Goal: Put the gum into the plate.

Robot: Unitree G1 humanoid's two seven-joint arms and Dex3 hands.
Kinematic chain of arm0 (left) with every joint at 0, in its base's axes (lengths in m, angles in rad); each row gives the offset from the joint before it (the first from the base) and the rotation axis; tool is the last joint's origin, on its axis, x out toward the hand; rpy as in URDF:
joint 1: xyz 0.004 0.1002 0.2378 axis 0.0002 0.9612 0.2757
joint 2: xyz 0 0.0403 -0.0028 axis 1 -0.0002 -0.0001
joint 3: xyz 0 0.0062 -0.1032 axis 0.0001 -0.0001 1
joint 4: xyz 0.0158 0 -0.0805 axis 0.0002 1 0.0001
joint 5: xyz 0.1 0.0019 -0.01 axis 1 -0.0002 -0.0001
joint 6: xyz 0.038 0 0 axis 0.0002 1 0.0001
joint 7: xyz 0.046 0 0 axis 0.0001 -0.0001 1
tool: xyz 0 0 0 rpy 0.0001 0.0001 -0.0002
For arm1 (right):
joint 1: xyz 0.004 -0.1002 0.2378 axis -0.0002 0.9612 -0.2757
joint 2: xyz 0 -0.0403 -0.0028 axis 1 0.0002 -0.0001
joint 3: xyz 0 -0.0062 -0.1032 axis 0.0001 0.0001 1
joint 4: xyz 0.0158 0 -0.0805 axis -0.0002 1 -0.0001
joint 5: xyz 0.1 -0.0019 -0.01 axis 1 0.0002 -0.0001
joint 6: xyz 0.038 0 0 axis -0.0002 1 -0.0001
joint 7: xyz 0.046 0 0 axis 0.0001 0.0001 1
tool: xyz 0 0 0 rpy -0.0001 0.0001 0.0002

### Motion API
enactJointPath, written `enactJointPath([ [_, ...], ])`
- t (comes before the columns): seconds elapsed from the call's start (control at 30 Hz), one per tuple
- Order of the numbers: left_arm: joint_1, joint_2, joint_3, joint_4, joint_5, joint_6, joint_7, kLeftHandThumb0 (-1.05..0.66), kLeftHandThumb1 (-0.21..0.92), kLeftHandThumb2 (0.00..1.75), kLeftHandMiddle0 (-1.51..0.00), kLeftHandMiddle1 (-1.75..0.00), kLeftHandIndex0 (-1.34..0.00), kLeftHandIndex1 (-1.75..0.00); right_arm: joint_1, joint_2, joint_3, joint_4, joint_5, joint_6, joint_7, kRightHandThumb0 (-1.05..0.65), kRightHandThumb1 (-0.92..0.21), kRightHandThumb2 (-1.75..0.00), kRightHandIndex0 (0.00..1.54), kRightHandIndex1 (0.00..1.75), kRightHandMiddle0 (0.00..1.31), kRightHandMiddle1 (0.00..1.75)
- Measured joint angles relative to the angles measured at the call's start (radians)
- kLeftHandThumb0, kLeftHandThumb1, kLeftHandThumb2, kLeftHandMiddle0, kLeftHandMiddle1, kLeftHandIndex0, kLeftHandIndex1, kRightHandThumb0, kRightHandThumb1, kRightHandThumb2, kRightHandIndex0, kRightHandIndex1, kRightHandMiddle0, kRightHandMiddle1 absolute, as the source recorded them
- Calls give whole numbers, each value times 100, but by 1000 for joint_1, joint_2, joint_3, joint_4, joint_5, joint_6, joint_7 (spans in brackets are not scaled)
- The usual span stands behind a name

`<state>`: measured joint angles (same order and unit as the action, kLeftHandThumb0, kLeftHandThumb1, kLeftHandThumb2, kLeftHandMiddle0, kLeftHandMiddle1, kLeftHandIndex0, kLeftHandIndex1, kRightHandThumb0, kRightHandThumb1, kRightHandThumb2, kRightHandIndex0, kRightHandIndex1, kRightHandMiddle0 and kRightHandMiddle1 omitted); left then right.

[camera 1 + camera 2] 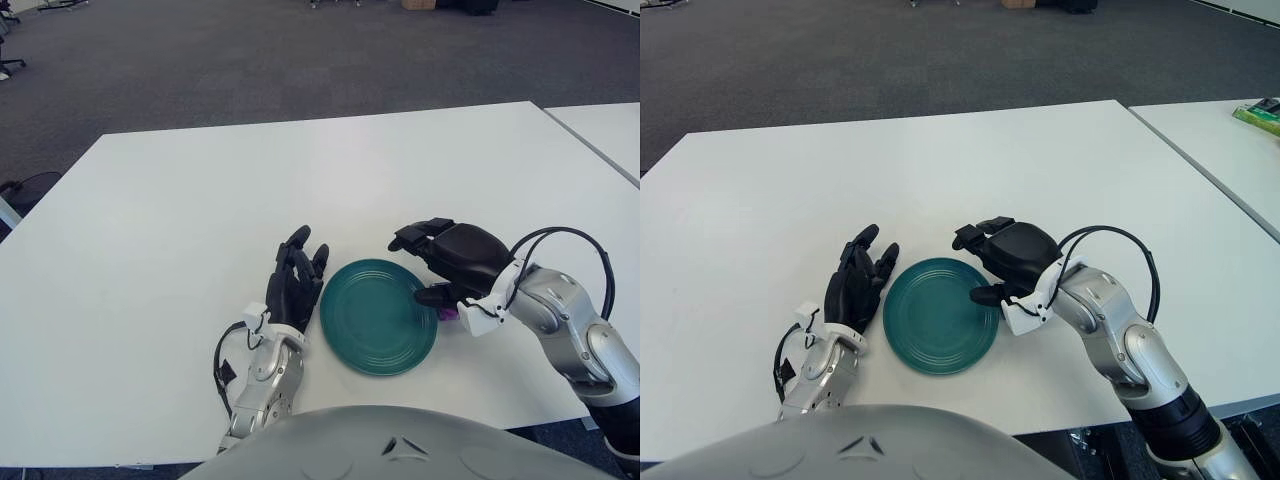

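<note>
Teal plate (pixel 378 316) just beside my black right hand (pixel 455 258), faint concentric rings across its face. A sliver of purple, the gum (pixel 449 313), peeks from under my palm. My left hand (pixel 293 280) is black too, with a silver wrist. White table (pixel 180 210) under everything, dark grey carpet (pixel 250 60) beyond.

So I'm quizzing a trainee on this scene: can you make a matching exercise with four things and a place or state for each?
Things:
1. plate
2. gum
3. left hand
4. right hand

Places or states:
A. purple bit just off the plate's right rim
B. fingers relaxed, left of the plate
C. teal, between both hands
D. over the plate's right rim

Pairs: 1-C, 2-A, 3-B, 4-D
</note>
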<state>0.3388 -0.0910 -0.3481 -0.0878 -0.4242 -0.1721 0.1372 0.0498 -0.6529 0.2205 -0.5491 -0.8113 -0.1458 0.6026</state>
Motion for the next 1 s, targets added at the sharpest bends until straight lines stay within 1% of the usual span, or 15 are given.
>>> enactJointPath([
  [0.2,1,0,0,-8,0,0,0,-69,92,82,-51,-2,-4,-81,-1,-1,-2,-16,0,15,31,-99,-92,-109,36,0,0,63],
  [0.3,1,0,0,-13,1,0,0,-70,92,82,-52,-2,-4,-81,0,-6,-15,-27,1,19,46,-98,-92,-108,35,0,0,60],
  [0.37,2,1,0,-17,2,0,-1,-70,92,82,-52,-2,-4,-81,8,-18,-43,-40,13,18,55,-98,-92,-107,36,0,0,61],
  [0.43,3,1,0,-20,3,0,-2,-70,92,82,-53,-2,-5,-81,21,-41,-84,-47,32,12,56,-98,-92,-106,36,1,0,63],
  [0.5,4,1,0,-22,5,0,-2,-71,92,82,-54,-3,-6,-81,46,-68,-142,-48,60,-1,49,-98,-92,-107,38,1,0,71],
  [0.53,6,1,0,-22,6,-1,-2,-71,92,82,-54,-3,-6,-81,59,-80,-167,-47,73,-7,43,-98,-92,-107,38,1,0,72],
  [0.63,11,2,1,-22,7,-1,-2,-71,92,82,-55,-3,-6,-81,93,-100,-216,-42,89,-15,22,-98,-92,-106,39,1,0,75],
  [0.73,13,2,1,-22,10,-1,-2,-72,92,81,-54,-3,-7,-82,126,-103,-240,-36,93,-25,-3,-99,-92,-105,40,1,0,75],
  [0.83,14,2,2,-22,15,-1,-2,-72,92,81,-54,-3,-8,-82,157,-102,-247,-28,94,-44,-26,-99,-92,-105,40,1,0,74],
  [1.0,15,2,10,-22,23,-1,-2,-72,92,80,-52,-2,-9,-82,194,-98,-255,-22,93,-59,-56,-97,-92,-101,37,0,0,66],
])
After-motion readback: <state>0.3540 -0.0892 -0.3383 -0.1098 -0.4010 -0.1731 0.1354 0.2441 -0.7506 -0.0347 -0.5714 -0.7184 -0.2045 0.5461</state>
